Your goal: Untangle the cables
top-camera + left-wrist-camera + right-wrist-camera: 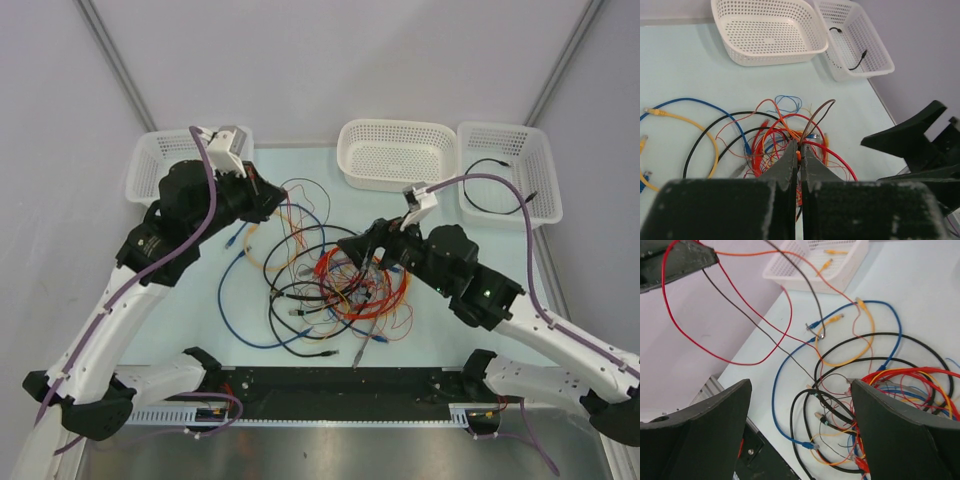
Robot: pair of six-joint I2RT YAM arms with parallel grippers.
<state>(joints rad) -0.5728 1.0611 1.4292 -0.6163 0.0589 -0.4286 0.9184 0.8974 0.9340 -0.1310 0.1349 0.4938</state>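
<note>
Left hand (pixel 799 151) is clamped tight, right hand (pixel 800 386) gapes wide.

A pale blue-green table (pixel 430 340) is seen, w/ three white perforated baskets set along its far edge: L basket (pixel 148 165) at the far-left corner, mid basket (pixel 395 182) right of centre, R basket (pixel 510 140) just beside it at far right. The cables (pixel 335 285) are spread over the centre in one tangle. A red/orange clump (pixel 365 290) is bunched on its right side. Black loops (pixel 732 114) are laid through the middle and toward the near edge. A blue cable (pixel 690 100) is looped out to the left, w/ a yellow cable (pixel 715 147) curved beside it.
</note>
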